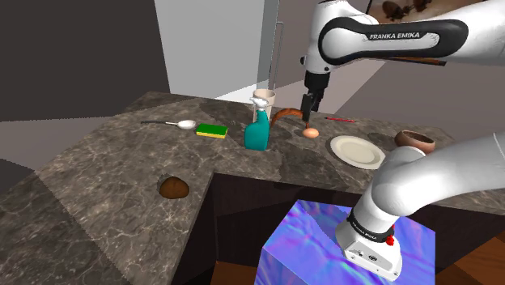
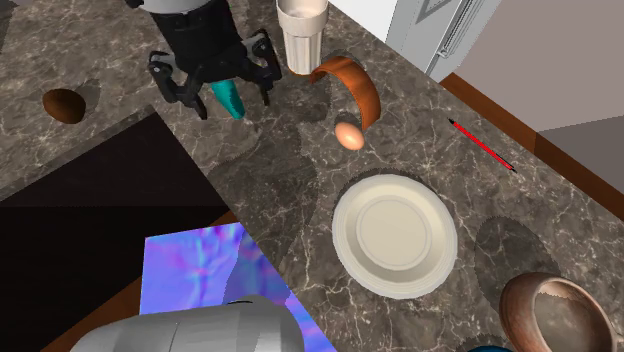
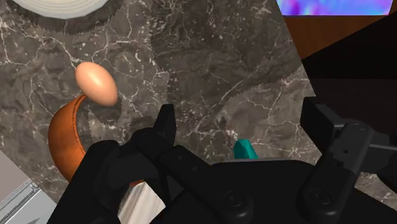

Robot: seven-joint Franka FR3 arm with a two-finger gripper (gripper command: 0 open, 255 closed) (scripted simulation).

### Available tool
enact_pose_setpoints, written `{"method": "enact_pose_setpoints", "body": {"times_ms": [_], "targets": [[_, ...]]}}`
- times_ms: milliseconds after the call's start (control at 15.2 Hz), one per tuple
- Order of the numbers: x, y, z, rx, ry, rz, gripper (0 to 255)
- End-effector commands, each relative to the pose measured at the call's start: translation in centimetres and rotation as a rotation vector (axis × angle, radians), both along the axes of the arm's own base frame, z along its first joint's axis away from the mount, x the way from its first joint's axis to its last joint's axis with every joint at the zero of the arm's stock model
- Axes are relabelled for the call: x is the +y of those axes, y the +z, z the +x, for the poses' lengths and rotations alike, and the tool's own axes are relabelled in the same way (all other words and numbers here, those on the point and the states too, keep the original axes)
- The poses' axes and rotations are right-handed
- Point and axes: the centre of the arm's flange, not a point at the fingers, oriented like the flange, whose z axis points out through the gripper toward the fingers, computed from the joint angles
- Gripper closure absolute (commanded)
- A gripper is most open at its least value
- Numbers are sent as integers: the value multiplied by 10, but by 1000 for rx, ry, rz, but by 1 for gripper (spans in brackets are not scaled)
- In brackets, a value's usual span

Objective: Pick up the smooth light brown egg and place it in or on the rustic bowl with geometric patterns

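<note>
Now, end effector (image 3: 242, 121): fingers wide apart, nothing held; it hangs over the counter (image 1: 97, 162), farther from the plate (image 2: 395, 235) than the egg (image 2: 349, 135) is.
Egg: light brown, lying on the counter near the plate, to one side of the fingers and not touched by them.
Ring (image 2: 355, 85): orange, curved, just beside the egg, on its side away from the plate.
Bowl (image 2: 555, 315): brown, upright, near the plate, on the side opposite to the egg.
Bottle (image 1: 257, 129): teal, beyond the egg from the plate.

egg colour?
The egg is plain light orange-brown, no pattern; it shows best in the wrist view.
</note>
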Motion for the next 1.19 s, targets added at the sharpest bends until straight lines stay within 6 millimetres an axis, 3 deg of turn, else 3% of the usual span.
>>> {"method": "enact_pose_setpoints", "body": {"times_ms": [0, 1122], "targets": [[-17, -17, 8, 13, 7, -6, 0], [-182, -157, 67, 122, 57, -47, 0]]}}
